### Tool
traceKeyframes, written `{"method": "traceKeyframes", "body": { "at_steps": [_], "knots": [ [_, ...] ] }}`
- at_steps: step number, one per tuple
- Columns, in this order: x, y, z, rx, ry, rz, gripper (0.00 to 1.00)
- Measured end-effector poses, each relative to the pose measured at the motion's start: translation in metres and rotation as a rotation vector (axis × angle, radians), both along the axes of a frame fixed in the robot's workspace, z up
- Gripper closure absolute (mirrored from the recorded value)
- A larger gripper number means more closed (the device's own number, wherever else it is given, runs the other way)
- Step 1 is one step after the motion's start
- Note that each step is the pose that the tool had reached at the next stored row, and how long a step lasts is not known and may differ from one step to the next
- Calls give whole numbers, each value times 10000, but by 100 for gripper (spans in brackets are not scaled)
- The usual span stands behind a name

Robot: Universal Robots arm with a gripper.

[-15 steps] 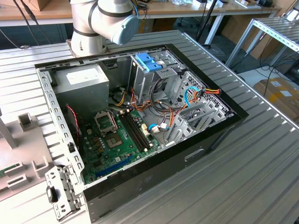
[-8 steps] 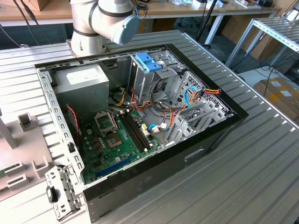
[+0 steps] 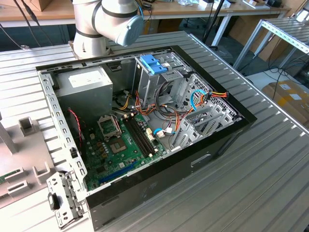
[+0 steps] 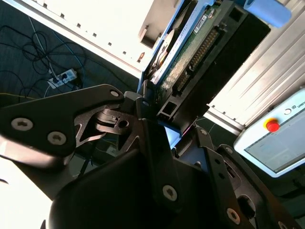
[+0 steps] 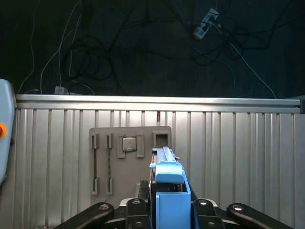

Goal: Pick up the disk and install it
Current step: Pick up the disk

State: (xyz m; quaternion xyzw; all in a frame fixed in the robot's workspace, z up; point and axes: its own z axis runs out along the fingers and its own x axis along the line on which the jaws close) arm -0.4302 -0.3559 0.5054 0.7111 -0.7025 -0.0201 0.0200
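My gripper [image 5: 169, 208] is clamped on the disk [image 5: 169, 183], jaws pressed to its blue sides | disk held clear above the ribbed table [image 5: 238, 157], grey parts fixture [image 5: 119, 167] beyond it | second wrist view: the disk's green circuit board [image 4: 190, 55] shows | exterior view: open computer case [image 3: 145, 121] beside my arm [image 3: 111, 24]

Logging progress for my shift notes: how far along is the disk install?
Done: the pick looks made, with the gripper shut on the disk. In hand: the disk is held over the grey fixture plate on the ribbed table. Left: the install; the disk is not yet in the open computer case.
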Motion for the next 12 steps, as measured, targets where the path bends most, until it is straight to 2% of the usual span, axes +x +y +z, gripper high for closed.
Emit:
{"method": "traceKeyframes", "body": {
  "at_steps": [12],
  "knots": [
    [39, -17, 1, -1, 2, 0, 63]
  ]
}}
